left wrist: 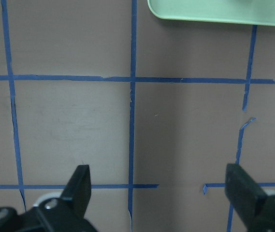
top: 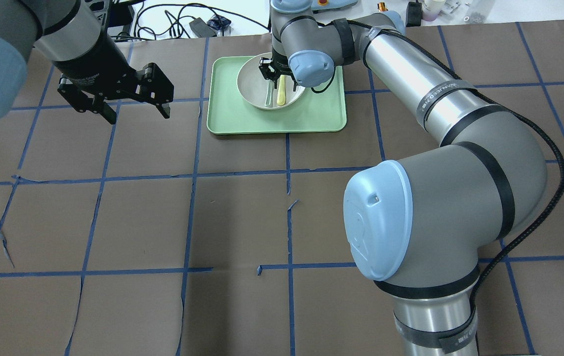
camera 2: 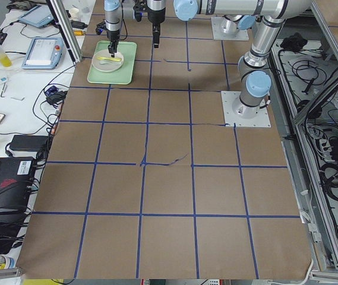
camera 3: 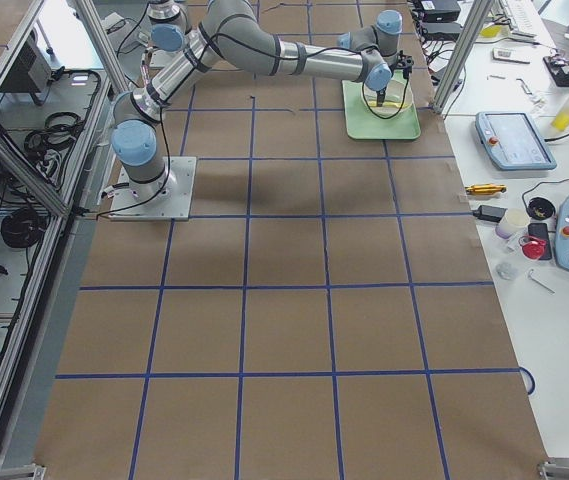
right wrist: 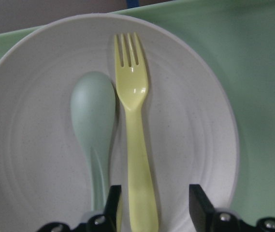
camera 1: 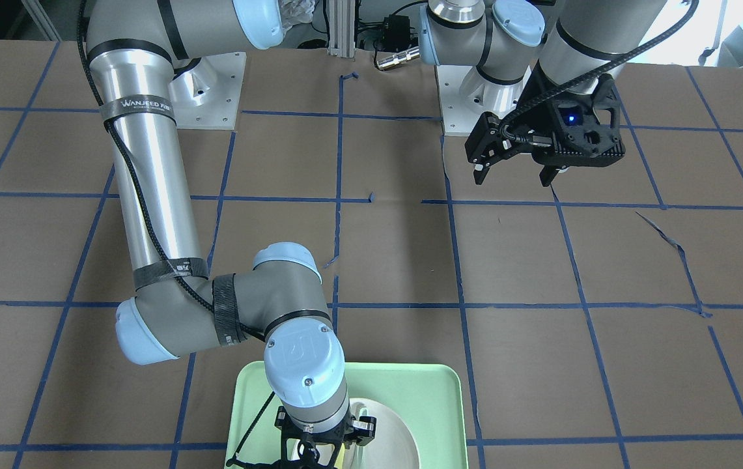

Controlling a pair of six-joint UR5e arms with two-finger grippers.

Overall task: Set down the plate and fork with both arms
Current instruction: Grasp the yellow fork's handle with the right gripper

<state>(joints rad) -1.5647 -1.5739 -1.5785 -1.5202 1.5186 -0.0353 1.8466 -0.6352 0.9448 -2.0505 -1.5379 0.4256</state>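
Brown table [top: 113,222]: right end effector [right wrist: 154,203] spread astride fork [right wrist: 132,96]; left end effector [left wrist: 159,181] spread, empty.

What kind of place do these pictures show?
Probably a robotics lab: two arms bolted to a table gridded with blue tape, and teach pendants on a side bench.

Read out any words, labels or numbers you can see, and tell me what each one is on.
"WANJEED", on the black strap around the right arm; the smaller print beside it is blurred.
Embossed mark on the wrist's blue cap: unreadable.
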